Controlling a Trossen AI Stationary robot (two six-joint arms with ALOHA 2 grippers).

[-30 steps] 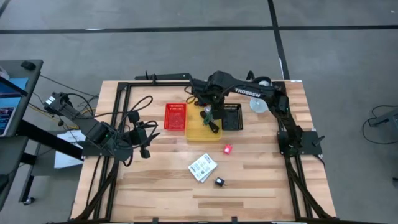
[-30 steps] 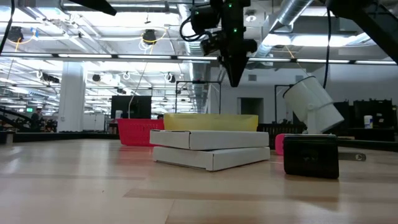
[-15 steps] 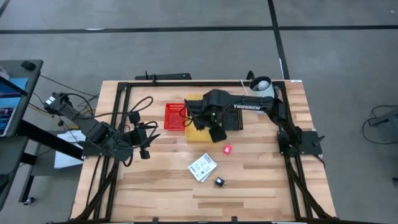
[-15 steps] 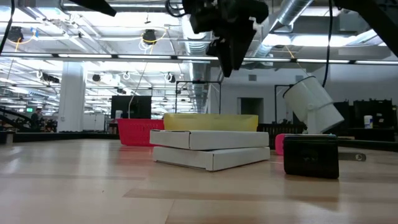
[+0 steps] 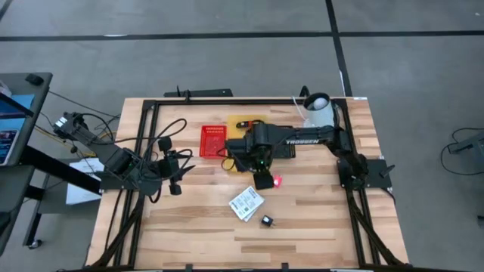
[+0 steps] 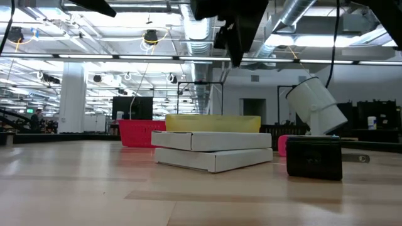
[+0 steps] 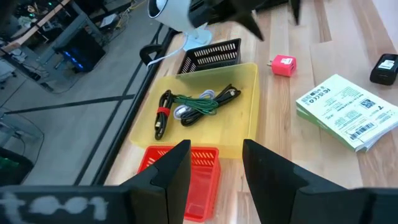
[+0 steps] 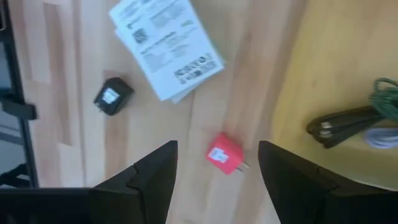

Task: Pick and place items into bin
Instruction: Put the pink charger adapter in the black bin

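yellow bin mostly hidden under right arm

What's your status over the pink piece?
Right end effector open, empty, above pink piece. Left end effector parked, open. Cables in yellow bin. Nothing blocking.

Right hand open mid-table; left hand parked aside.

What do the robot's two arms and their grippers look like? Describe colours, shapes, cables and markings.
Both arms are black and jointed. The right arm carries white TROSSEN lettering. Loose black cables loop around the left arm. The right gripper and left gripper each have two dark, wedge-shaped fingers.
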